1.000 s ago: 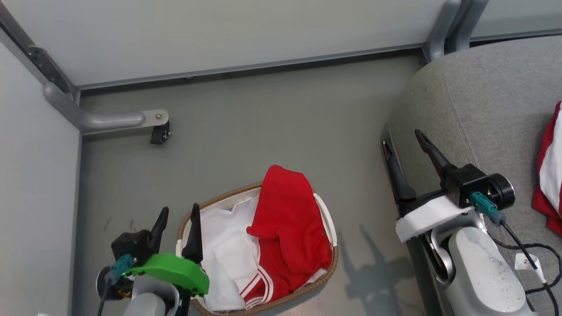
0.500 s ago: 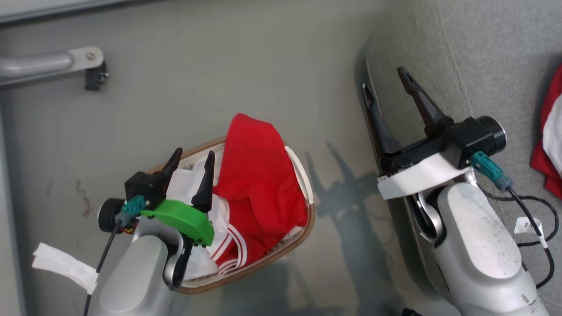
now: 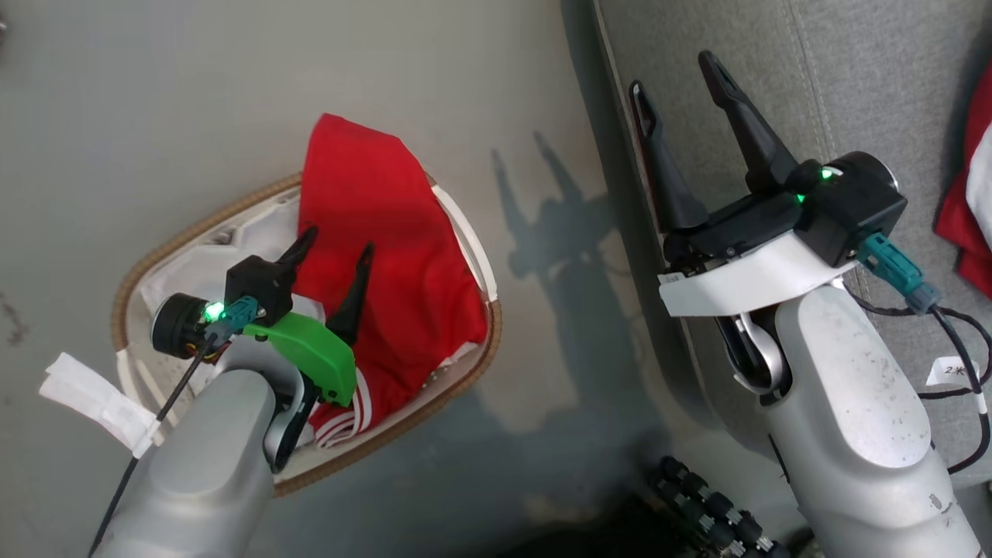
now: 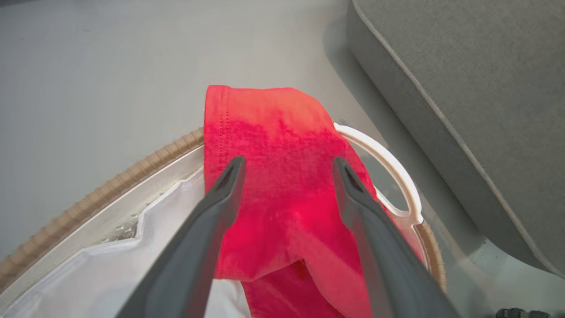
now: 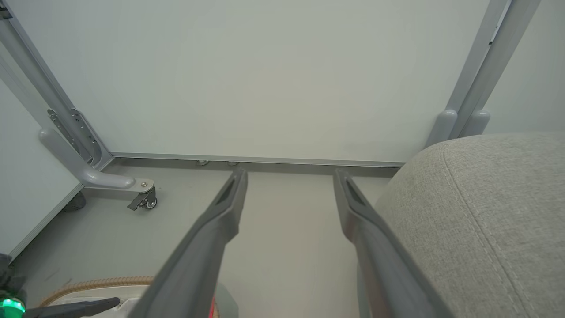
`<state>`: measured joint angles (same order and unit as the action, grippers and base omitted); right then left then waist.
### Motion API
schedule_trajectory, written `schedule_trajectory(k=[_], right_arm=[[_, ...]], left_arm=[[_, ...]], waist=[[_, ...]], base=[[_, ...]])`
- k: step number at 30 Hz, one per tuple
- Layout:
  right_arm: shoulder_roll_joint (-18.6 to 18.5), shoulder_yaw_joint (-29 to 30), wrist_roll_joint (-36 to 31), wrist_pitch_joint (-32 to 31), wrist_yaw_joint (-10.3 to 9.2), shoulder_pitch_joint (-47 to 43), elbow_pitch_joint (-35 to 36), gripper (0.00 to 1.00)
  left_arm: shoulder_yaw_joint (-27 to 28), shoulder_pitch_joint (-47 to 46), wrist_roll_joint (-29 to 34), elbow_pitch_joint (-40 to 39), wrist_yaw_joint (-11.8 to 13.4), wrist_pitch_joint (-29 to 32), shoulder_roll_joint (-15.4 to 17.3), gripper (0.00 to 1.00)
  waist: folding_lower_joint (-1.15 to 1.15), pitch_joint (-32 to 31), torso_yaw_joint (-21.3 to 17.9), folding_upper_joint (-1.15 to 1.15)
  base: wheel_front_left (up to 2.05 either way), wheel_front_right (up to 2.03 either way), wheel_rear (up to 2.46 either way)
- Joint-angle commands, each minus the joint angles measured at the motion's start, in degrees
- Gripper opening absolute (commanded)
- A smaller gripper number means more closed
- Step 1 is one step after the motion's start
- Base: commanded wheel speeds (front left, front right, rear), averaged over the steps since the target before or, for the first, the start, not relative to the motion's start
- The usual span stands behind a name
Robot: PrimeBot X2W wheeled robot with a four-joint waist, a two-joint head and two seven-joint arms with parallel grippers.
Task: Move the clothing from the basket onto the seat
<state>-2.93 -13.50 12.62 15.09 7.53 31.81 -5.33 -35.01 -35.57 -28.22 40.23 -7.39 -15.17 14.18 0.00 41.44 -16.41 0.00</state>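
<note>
left jaws poised over the red clothing in the basket

the red clothing (image 4: pixel 282 176) lies in the basket (image 4: pixel 110 194), heaped towards the side of the basket nearest the seat (image 3: pixel 852 77), with one fold draped over the basket's far rim. that fold runs lengthways from the far rim back towards the basket's middle, in line with the left jaws' fingers (image 4: pixel 207 229), but the gap between them is narrower than the fold. the left jaws stand wide open with nothing in them, above the basket's middle, both fingertips over the fold; whether the tips touch the cloth i cannot tell. the left arm (image 3: pixel 209 457) reaches in over the basket's near rim and is plainly the nearer one. the right jaws, also wide open and empty, hang well apart from the basket, over the seat's edge. from where i stand the coming move looks like a straight drop and a close across the fold. another red piece (image 3: pixel 961 232) lies on the seat, well beyond the basket
</note>
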Motion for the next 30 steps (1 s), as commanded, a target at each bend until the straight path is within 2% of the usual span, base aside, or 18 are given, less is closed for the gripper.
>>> schedule_trajectory(k=[1,8,12,27,28,29,30], right_arm=[[-0.01,-0.04,0.57,0.11,-0.08,1.09,0.56,1.00],[-0.05,-0.48,1.26,0.11,-0.08,2.57,1.90,1.00],[-0.04,-0.57,1.30,0.11,-0.08,2.51,2.26,1.00],[-0.05,0.60,0.48,0.11,-0.08,1.41,2.18,1.00],[-0.05,0.55,0.48,0.11,-0.08,1.52,2.13,1.00],[-0.05,0.48,0.49,0.11,-0.08,1.63,2.09,1.00],[-0.05,0.38,0.60,0.11,-0.08,1.84,1.98,1.00]], left_arm=[[-1.06,-1.91,-0.62,0.43,-0.16,0.03,1.23,1.00],[-9.77,-5.72,-4.75,3.09,-0.16,0.03,5.48,1.00],[-14.12,-8.04,-6.88,4.25,-0.16,0.03,6.74,1.00],[-25.58,-12.86,-15.36,14.70,-0.16,0.03,3.49,1.00],[-26.18,-13.14,-15.86,14.93,-0.16,0.03,3.40,0.36],[-26.63,-13.38,-16.38,15.12,-0.16,0.03,3.42,0.00],[-27.44,-13.32,-17.23,15.45,-0.16,0.07,3.44,0.00]], waist=[[0.00,5.44,-3.25,0.00],[0.00,9.17,-4.35,0.00],[0.00,10.38,-4.47,0.00],[0.00,11.61,-3.32,0.00],[0.00,11.62,-3.24,0.00],[0.00,11.61,-3.20,0.00],[0.00,11.56,-3.20,0.00]], base=[[0.00,0.00,0.00],[0.00,0.00,0.00],[0.00,0.00,0.00],[0.00,0.00,0.00],[0.00,0.00,0.00],[0.00,0.00,0.00],[0.00,0.00,0.00]])
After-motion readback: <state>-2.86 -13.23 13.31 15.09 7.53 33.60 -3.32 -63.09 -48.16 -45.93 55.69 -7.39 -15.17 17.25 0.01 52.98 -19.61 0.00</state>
